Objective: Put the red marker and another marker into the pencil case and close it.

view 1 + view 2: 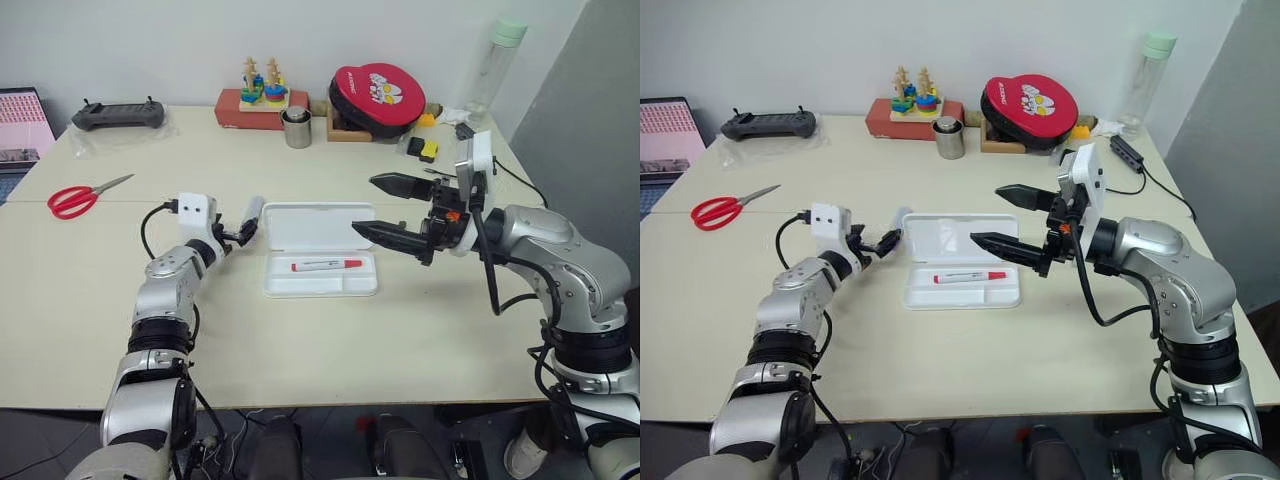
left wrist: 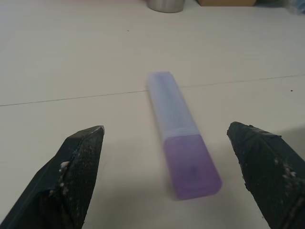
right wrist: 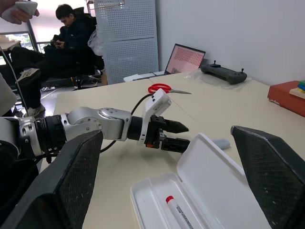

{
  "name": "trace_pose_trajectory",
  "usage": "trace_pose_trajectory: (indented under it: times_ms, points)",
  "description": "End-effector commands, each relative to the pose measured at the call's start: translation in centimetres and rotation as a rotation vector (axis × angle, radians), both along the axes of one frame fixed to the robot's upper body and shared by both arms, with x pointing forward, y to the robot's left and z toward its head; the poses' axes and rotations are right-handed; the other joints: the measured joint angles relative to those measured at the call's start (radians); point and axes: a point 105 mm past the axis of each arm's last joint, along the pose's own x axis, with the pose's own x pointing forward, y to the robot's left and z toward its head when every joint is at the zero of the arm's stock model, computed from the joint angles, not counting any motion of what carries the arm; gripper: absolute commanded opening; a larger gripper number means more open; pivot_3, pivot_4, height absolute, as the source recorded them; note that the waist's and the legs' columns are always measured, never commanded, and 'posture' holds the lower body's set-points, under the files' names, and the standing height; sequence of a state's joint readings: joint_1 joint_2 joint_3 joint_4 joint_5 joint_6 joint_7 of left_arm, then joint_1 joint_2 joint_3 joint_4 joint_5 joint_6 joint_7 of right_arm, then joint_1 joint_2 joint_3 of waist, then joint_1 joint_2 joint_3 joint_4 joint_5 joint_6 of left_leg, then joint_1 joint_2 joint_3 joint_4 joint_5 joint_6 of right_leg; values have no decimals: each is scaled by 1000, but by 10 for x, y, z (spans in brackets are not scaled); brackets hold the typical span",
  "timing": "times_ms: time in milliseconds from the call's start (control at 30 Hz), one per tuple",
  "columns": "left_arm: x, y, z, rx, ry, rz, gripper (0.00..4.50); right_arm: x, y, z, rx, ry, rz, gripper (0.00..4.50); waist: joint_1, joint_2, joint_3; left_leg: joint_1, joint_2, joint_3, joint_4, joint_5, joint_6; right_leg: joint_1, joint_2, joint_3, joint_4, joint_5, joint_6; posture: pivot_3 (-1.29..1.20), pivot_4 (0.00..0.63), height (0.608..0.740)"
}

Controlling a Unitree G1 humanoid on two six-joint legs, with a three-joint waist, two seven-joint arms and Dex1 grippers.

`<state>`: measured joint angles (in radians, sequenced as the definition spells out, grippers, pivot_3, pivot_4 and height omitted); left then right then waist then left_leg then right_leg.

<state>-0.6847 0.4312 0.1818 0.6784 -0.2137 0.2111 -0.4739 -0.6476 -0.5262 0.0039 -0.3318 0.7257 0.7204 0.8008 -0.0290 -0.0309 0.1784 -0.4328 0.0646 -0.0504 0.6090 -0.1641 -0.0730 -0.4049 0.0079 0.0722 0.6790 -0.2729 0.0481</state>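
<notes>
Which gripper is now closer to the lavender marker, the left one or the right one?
Left. The left gripper sits open right at the lavender marker. The right gripper, also open, hovers over the pencil case.

Red scissors (image 1: pixel 78 198), steel cup (image 1: pixel 296 128), bottle (image 1: pixel 494 70)

The pencil case (image 1: pixel 320 248) is showing plain white, and the red marker (image 1: pixel 327 265) is showing a white barrel with red ends. The lavender marker (image 2: pixel 182 135) is showing pale purple, and the far-left scissors (image 1: pixel 82 197) are showing red handles.
</notes>
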Motion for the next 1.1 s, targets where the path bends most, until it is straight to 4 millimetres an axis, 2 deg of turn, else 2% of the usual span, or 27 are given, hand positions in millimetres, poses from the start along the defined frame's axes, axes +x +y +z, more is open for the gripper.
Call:
trace_pose_trajectory:
  times_ms: [33, 133, 167, 200, 233, 300, 333, 633, 767, 833, 933, 967, 1033, 1100]
  points:
    - [7, -9, 1, 46, 23, -26, 4417, -6, 0, 11, 16, -55, -2, 4500, -1, 0, 0, 0, 0, 0, 0, 0, 0, 0, 0, 0, 0, 0, 0, 0, 150, 740]
    - [10, -9, -6, 43, 71, -3, 4417, -7, 0, 11, 17, -56, -7, 4500, -2, 0, 0, 0, 0, 0, 0, 0, 0, 0, 0, 0, 0, 0, 0, 0, 150, 740]
    - [11, -8, -7, 45, 78, 2, 4055, -7, 0, 11, 18, -56, -9, 4500, -2, 0, 0, 0, 0, 0, 0, 0, 0, 0, 0, 0, 0, 0, 0, 0, 150, 740]
    - [13, -8, -6, 42, 79, 8, 3934, -7, -1, 11, 20, -57, -13, 4500, -2, 0, 0, 0, 0, 0, 0, 0, 0, 0, 0, 0, 0, 0, 0, 0, 150, 740]
    - [14, -9, -6, 38, 79, 11, 3542, -7, -1, 11, 22, -58, -16, 4500, -2, 0, 0, 0, 0, 0, 0, 0, 0, 0, 0, 0, 0, 0, 0, 0, 150, 740]
    - [15, -9, -5, 35, 75, 13, 3372, -6, -2, 11, 24, -58, -21, 4500, -1, 0, 0, 0, 0, 0, 0, 0, 0, 0, 0, 0, 0, 0, 0, 0, 150, 740]
    - [15, -9, -4, 35, 74, 14, 3067, -6, -2, 11, 25, -58, -23, 4500, -1, 0, 0, 0, 0, 0, 0, 0, 0, 0, 0, 0, 0, 0, 0, 0, 150, 740]
    - [17, 1, 1, 20, 41, 66, 1242, -1, -5, 11, 37, -55, -46, 4500, -1, 0, 0, 0, 0, 0, 0, 0, 0, 0, 0, 0, 0, 0, 0, 0, 150, 740]
    - [18, 3, 6, 9, 17, 84, 1200, 1, -5, 12, 41, -57, -48, 4500, -1, 0, 0, 0, 0, 0, 0, 0, 0, 0, 0, 0, 0, 0, 0, 0, 150, 740]
    - [19, 7, 24, -14, -64, 96, 1200, 1, -6, 13, 45, -59, -52, 4500, -1, 0, 0, 0, 0, 0, 0, 0, 0, 0, 0, 0, 0, 0, 0, 0, 150, 740]
    - [18, 11, 71, -120, -260, 89, 1200, 3, -9, 14, 51, -61, -61, 4500, -1, 0, 0, 0, 0, 0, 0, 0, 0, 0, 0, 0, 0, 0, 0, 0, 150, 740]
    - [14, 5, 85, -145, -311, 30, 1200, 2, -11, 15, 54, -61, -63, 4500, -1, -1, 0, 0, 0, 0, 0, 0, 0, 0, 0, 0, 0, 0, 0, 0, 150, 740]
    - [-8, -29, 113, -122, -399, -264, 1200, 0, -17, 18, 64, -58, -62, 4500, 0, -1, 1, -1, 0, 0, -1, 0, 0, -1, 0, 0, 0, 0, 0, 0, 150, 740]
    - [-34, -58, 127, -80, -433, -508, 1200, 0, -22, 19, 66, -55, -62, 4500, -1, -1, 1, -1, 0, 0, -1, 0, 0, 0, 0, 0, -1, 1, -1, 0, 150, 740]
